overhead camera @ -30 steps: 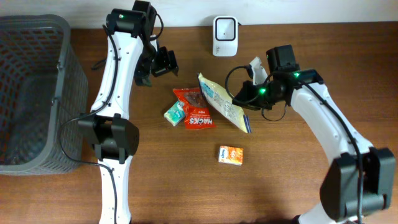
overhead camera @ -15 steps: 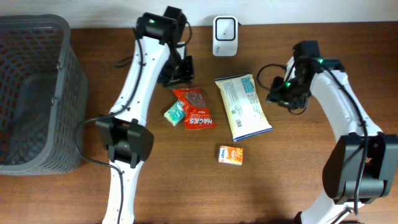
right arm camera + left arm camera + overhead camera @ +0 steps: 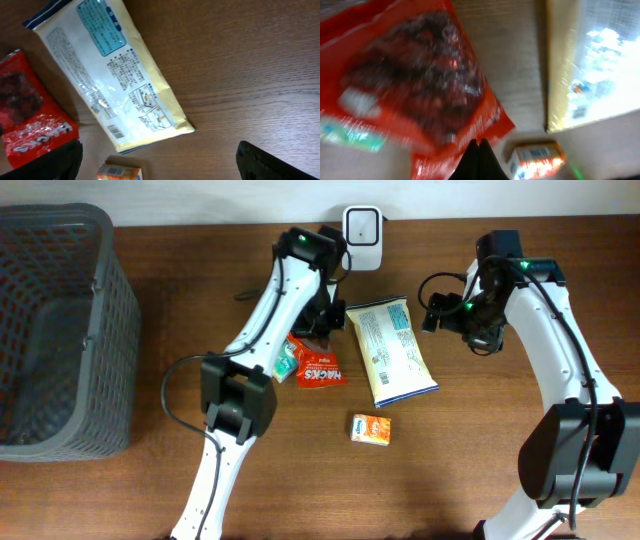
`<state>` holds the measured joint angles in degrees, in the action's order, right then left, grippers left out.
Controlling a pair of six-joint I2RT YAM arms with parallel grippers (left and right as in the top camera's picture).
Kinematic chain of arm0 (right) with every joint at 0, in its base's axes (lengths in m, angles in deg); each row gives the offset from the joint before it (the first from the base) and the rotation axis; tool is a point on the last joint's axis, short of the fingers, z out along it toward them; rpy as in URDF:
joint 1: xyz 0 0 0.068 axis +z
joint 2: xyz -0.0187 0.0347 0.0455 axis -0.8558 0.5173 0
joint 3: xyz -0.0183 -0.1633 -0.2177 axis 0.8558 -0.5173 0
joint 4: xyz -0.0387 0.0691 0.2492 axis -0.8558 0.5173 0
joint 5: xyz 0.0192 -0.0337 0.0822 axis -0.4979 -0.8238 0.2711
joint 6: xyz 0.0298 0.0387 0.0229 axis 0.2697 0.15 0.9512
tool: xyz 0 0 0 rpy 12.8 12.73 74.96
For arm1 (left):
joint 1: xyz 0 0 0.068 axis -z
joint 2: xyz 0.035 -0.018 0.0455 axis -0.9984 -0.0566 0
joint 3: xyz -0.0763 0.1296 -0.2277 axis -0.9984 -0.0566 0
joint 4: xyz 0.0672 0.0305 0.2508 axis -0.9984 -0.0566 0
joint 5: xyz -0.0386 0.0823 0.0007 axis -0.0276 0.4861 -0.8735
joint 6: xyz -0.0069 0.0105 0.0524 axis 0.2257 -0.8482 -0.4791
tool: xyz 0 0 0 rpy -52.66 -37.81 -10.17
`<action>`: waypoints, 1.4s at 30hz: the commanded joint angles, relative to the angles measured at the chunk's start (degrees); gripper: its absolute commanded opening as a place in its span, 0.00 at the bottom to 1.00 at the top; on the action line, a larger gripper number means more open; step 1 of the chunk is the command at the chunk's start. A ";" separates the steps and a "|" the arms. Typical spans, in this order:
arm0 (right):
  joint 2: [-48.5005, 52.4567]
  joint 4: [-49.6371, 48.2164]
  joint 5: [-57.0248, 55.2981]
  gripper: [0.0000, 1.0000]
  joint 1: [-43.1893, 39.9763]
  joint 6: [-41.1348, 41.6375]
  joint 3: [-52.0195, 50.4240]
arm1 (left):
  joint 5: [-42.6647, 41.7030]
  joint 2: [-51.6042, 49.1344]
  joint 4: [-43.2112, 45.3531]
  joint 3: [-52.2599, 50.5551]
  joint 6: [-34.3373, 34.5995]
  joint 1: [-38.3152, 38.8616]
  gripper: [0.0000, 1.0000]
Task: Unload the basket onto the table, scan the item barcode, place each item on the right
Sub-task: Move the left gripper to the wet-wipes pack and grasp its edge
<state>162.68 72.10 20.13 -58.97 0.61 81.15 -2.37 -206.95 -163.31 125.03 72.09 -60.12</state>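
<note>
The cream pouch (image 3: 392, 352) lies flat on the table with its printed back and barcode (image 3: 116, 132) facing up. Nothing holds it. My right gripper (image 3: 440, 318) hovers just right of the pouch's top end and is wide open and empty; in the right wrist view (image 3: 160, 167) its dark fingers (image 3: 272, 162) stand far apart. My left gripper (image 3: 322, 322) hangs shut and empty over the top end of the red snack bag (image 3: 318, 365). In the blurred left wrist view the shut gripper (image 3: 479, 150) sits over the red snack bag (image 3: 420, 85). The white scanner (image 3: 361, 225) stands at the back edge.
A small teal packet (image 3: 284, 363) lies left of the red bag. An orange box (image 3: 371, 429) sits nearer the front, also seen as the orange box (image 3: 537, 157) in the left wrist view. A grey mesh basket (image 3: 95, 280) fills the far left.
My right gripper opened and let go of the pouch, which now lies flat. The left arm swung right toward the middle and its gripper shut.
</note>
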 commanded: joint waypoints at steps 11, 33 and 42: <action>-0.02 0.31 -7.08 0.98 0.07 0.02 1.14 | 13.86 -3.17 -1.99 1.03 2.78 -5.66 0.00; 7.43 -6.51 -4.20 0.48 0.11 2.23 -4.17 | -1.64 4.59 11.08 -14.01 -0.90 -0.57 0.06; 13.75 -8.00 1.68 0.35 2.08 2.27 -4.55 | -1.62 4.59 15.47 -20.44 -0.92 0.55 0.14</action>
<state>174.02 64.75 18.31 -58.64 2.71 77.22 -3.33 -202.56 -148.10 104.86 71.72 -58.66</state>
